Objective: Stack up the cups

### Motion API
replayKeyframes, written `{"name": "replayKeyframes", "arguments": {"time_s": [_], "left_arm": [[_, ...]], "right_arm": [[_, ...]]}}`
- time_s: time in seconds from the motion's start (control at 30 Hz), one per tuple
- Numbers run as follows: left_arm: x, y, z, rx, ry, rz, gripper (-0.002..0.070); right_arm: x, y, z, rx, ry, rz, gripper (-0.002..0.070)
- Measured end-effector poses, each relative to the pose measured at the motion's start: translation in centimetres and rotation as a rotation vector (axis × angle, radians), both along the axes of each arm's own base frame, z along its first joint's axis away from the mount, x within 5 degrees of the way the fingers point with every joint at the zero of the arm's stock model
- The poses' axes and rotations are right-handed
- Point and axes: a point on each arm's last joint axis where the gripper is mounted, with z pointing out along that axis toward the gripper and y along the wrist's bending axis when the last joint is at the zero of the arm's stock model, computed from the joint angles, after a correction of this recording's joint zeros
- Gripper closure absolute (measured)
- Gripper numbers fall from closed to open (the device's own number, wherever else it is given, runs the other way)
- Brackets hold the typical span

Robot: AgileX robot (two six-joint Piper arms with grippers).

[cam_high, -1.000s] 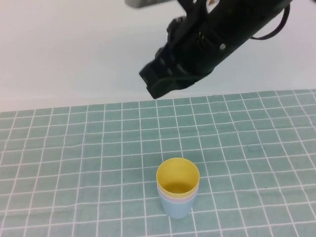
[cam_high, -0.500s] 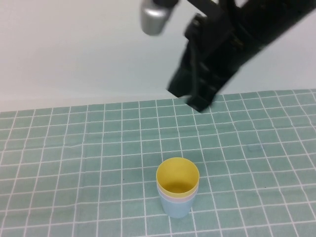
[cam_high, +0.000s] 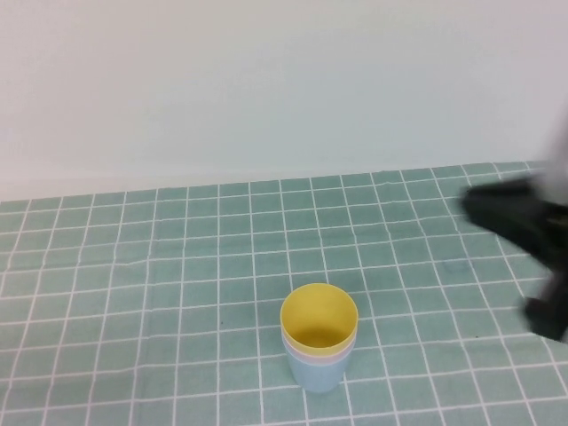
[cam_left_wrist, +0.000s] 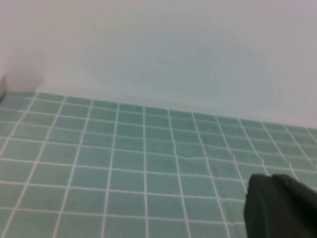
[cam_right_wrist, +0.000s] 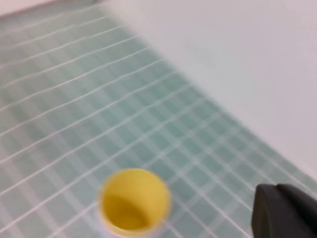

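Note:
The three cups stand nested in one upright stack on the green checked mat. The yellow cup (cam_high: 319, 319) is on top, a thin band of the pink cup (cam_high: 304, 357) shows under its rim, and the blue cup (cam_high: 316, 377) is at the bottom. The right wrist view shows the yellow cup (cam_right_wrist: 132, 199) from above. My right gripper (cam_high: 524, 232) is a blurred dark shape at the right edge, well away from the stack, shut and empty (cam_right_wrist: 275, 191). My left gripper (cam_left_wrist: 270, 179) shows only in its wrist view, shut and empty over bare mat.
The green checked mat (cam_high: 133, 266) covers the table up to a white wall (cam_high: 266, 89) at the back. Nothing else stands on the mat in these views.
My right arm has swung from above and behind the stack down to the right edge of the high view. The stack has not moved.

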Motion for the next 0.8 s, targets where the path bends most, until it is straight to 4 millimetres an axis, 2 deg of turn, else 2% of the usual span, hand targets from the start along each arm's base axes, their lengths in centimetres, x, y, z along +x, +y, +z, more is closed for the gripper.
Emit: {"name": "replayKeyframes", "arguments": {"time_s": [0.03, 0.2, 0.3, 0.4, 0.53, 0.6, 0.67, 0.8], "left_arm": [[0.0, -0.1, -0.1, 0.009, 0.006, -0.013, 0.0676], [-0.1, -0.2, -0.4, 0.027, 0.044, -0.025, 0.0676], [-0.1, -0.2, -0.7, 0.029, 0.070, -0.027, 0.0676], [-0.4, -0.1, -1.3, 0.028, 0.051, -0.015, 0.0676], [-0.4, 0.2, -3.3, 0.026, 0.062, 0.037, 0.0676], [-0.4, 0.3, -3.0, 0.025, 0.039, 0.061, 0.0676], [-0.5, 0.4, -3.2, 0.029, 0.072, 0.076, 0.0676], [-0.7, 0.4, -4.1, 0.022, 0.166, 0.088, 0.0676]], "right_arm": [[-0.8, -1.4, -0.3, 0.037, -0.027, -0.040, 0.0678], [-5.0, -8.8, -4.4, 0.260, -0.145, -0.369, 0.0678], [-7.6, -11.5, -7.6, 0.306, -0.222, -0.538, 0.0678], [-9.5, -12.9, -10.5, 0.318, -0.277, -0.655, 0.0678], [-10.5, -13.9, -14.4, 0.298, -0.280, -0.792, 0.0678], [-10.8, -14.2, -16.2, 0.290, -0.276, -0.841, 0.0678], [-11.1, -14.3, -17.2, 0.290, -0.287, -0.861, 0.0678], [-11.5, -14.1, -17.7, 0.279, -0.291, -0.846, 0.0678]]}}
